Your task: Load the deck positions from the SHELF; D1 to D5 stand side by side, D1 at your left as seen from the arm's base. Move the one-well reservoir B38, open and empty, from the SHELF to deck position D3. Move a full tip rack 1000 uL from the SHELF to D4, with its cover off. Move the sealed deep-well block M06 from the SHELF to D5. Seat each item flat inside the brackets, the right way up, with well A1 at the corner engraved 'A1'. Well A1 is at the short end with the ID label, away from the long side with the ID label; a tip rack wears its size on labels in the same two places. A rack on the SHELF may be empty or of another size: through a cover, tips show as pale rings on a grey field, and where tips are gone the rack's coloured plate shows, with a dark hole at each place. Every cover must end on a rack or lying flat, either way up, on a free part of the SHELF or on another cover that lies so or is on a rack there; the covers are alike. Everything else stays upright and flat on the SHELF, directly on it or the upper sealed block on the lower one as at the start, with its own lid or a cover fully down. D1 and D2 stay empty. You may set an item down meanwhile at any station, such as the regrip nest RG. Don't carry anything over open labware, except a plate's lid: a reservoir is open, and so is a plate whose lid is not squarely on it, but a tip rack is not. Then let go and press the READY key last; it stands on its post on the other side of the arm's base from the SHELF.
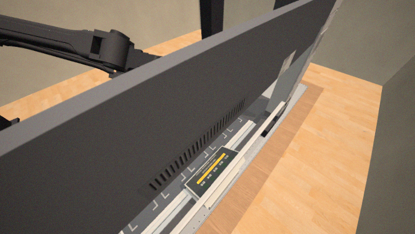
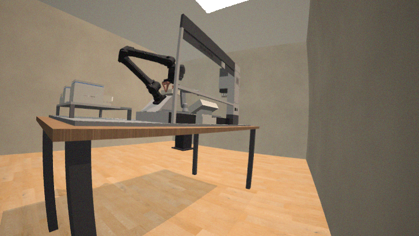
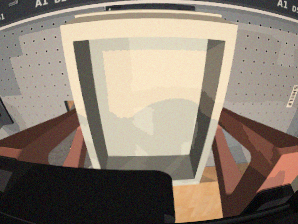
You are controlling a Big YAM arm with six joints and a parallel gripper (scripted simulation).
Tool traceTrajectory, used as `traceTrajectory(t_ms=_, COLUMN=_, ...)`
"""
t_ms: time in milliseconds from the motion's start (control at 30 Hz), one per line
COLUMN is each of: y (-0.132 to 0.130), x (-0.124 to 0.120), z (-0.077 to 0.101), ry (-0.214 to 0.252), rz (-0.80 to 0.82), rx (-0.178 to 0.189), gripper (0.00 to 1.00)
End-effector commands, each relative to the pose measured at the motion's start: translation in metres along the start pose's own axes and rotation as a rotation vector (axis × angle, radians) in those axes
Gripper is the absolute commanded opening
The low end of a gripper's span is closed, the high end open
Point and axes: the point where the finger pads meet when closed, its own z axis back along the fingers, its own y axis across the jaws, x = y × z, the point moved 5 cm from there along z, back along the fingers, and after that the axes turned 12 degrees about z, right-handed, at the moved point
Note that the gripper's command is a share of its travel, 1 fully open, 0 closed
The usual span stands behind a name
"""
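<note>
In the wrist view my gripper (image 3: pixel 149 110) is shut on the cream one-well reservoir (image 3: pixel 149 96); its brown fingers press on its two long sides. The well is open and looks empty. It hangs above the grey perforated deck, short end toward the engraved marks. In the exterior view the gripper (image 2: pixel 166 84) is at the gantry frame, above the table. The reservoir's ID labels are not visible.
A wide dark gantry beam (image 1: pixel 145 116) hides most of the deck in the top view; the arm (image 1: pixel 110 49) reaches in behind it. White bracket marks and a small display panel (image 1: pixel 211 171) show below it. The SHELF (image 2: pixel 87 99) with boxy items stands at the table's left.
</note>
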Motion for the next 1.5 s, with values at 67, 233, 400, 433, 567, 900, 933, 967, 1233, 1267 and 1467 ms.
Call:
traceTrajectory(t_ms=67, y=-0.004, x=0.008, z=0.009, ry=-0.026, rz=0.003, rx=0.004, gripper=0.0)
traceTrajectory(t_ms=233, y=-0.002, x=0.021, z=0.016, ry=-0.05, rz=0.008, rx=0.007, gripper=0.0)
traceTrajectory(t_ms=400, y=-0.01, x=0.032, z=0.01, ry=-0.033, rz=-0.012, rx=0.007, gripper=0.0)
traceTrajectory(t_ms=433, y=-0.01, x=0.034, z=0.01, ry=-0.033, rz=-0.012, rx=0.007, gripper=0.0)
traceTrajectory(t_ms=567, y=-0.012, x=0.041, z=0.01, ry=-0.033, rz=-0.012, rx=0.006, gripper=0.0)
traceTrajectory(t_ms=900, y=-0.016, x=0.061, z=0.01, ry=-0.033, rz=-0.011, rx=0.005, gripper=0.0)
traceTrajectory(t_ms=933, y=-0.016, x=0.064, z=0.01, ry=-0.035, rz=-0.009, rx=0.004, gripper=0.0)
traceTrajectory(t_ms=967, y=-0.017, x=0.066, z=0.01, ry=-0.034, rz=-0.01, rx=0.004, gripper=0.0)
traceTrajectory(t_ms=1233, y=-0.017, x=0.08, z=0.012, ry=-0.041, rz=-0.002, rx=0.003, gripper=0.0)
traceTrajectory(t_ms=1267, y=-0.02, x=0.082, z=0.01, ry=-0.034, rz=-0.009, rx=0.004, gripper=0.0)
traceTrajectory(t_ms=1467, y=-0.022, x=0.096, z=0.01, ry=-0.036, rz=-0.008, rx=0.003, gripper=0.0)
